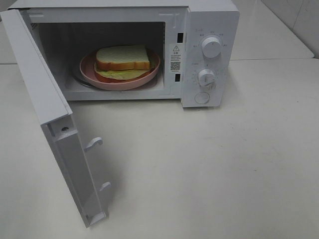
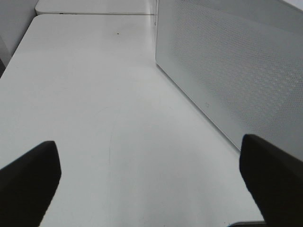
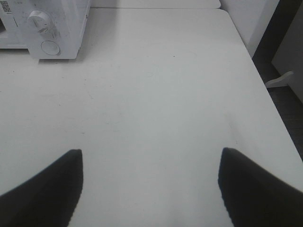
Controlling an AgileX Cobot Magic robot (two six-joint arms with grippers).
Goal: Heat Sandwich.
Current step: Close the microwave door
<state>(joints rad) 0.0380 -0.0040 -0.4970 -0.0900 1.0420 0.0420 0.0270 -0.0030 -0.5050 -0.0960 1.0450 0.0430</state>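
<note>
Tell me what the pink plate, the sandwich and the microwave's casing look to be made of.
The pink plate looks like matte plastic or melamine: uniform colour, soft rounded rim. The sandwich may be a foam or plastic replica, since its bread is smooth and evenly edged; real food cannot be ruled out. The microwave casing looks like white painted metal or plastic, satin.

A white sticker [image 1: 175,58] is sitting on the microwave [image 1: 214,20] front frame beside the open cavity, showing a warning triangle above a QR code. Its small print is blurring out. Faint markings are ringing the upper knob [image 1: 211,47] and lower knob [image 1: 206,77], all unreadable.
</note>
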